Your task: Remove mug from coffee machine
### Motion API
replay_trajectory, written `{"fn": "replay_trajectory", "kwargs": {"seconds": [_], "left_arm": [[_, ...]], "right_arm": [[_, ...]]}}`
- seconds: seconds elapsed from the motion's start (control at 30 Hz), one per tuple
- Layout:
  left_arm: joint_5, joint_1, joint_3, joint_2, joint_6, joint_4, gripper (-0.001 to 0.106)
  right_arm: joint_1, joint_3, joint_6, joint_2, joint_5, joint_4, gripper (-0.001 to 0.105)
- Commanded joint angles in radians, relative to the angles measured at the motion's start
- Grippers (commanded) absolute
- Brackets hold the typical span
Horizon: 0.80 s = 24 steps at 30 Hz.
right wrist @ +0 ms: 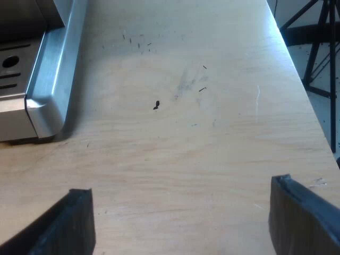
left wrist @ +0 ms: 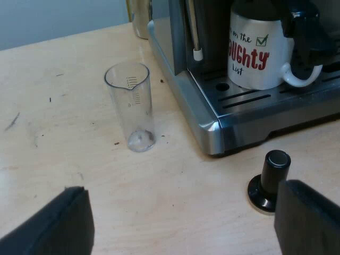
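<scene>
A white mug (left wrist: 257, 53) with red lettering stands upright on the espresso machine's drip tray (left wrist: 265, 103), under the machine's front. A dark part (left wrist: 308, 32) hangs by the mug's white handle (left wrist: 300, 77); I cannot tell what it is. My left gripper (left wrist: 180, 226) is open and holds nothing, low over the table and well short of the machine. My right gripper (right wrist: 183, 223) is open too, over bare wood beside the corner of the espresso machine (right wrist: 45, 90).
An empty measuring glass (left wrist: 133, 106) stands upright on the table close to the machine's corner. A tamper with a black knob (left wrist: 271, 180) stands near one left finger (left wrist: 308, 220). A steam wand (left wrist: 195, 32) hangs beside the mug. The table edge (right wrist: 297, 69) runs past the right gripper.
</scene>
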Motion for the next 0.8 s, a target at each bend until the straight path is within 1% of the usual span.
{"fn": "replay_trajectory", "kwargs": {"seconds": [0.03, 0.13, 0.23, 0.33, 0.4, 0.5, 0.53, 0.6, 0.8], "left_arm": [[0.004, -0.006, -0.009, -0.038, 0.0, 0.0, 0.072], [0.004, -0.006, -0.009, -0.038, 0.0, 0.0, 0.072], [0.004, -0.006, -0.01, -0.031, -0.011, 0.007, 0.072], [0.028, -0.006, -0.026, -0.007, -0.011, 0.035, 0.072], [0.053, -0.006, -0.042, 0.02, -0.011, 0.044, 0.072], [0.057, -0.006, -0.055, 0.048, -0.015, 0.041, 0.072], [0.057, -0.007, -0.063, 0.063, -0.02, 0.041, 0.072], [0.057, -0.027, -0.076, 0.092, -0.02, 0.041, 0.072], [0.047, -0.104, -0.081, 0.151, -0.007, 0.009, 0.072]], "right_arm": [[0.001, -0.006, -0.003, -0.047, -0.003, -0.006, 0.069], [0.001, -0.006, -0.004, -0.044, -0.007, -0.006, 0.069], [0.001, -0.017, -0.004, -0.032, -0.047, -0.006, 0.069], [0.001, -0.053, -0.004, -0.006, -0.083, -0.006, 0.069], [0.012, -0.087, -0.004, 0.02, -0.083, -0.007, 0.069], [0.041, -0.117, -0.008, 0.053, -0.083, -0.007, 0.069], [0.063, -0.132, -0.025, 0.071, -0.085, -0.007, 0.069], [0.106, -0.161, -0.052, 0.103, -0.085, -0.007, 0.069], [0.203, -0.222, -0.091, 0.167, -0.085, -0.007, 0.069]]}}
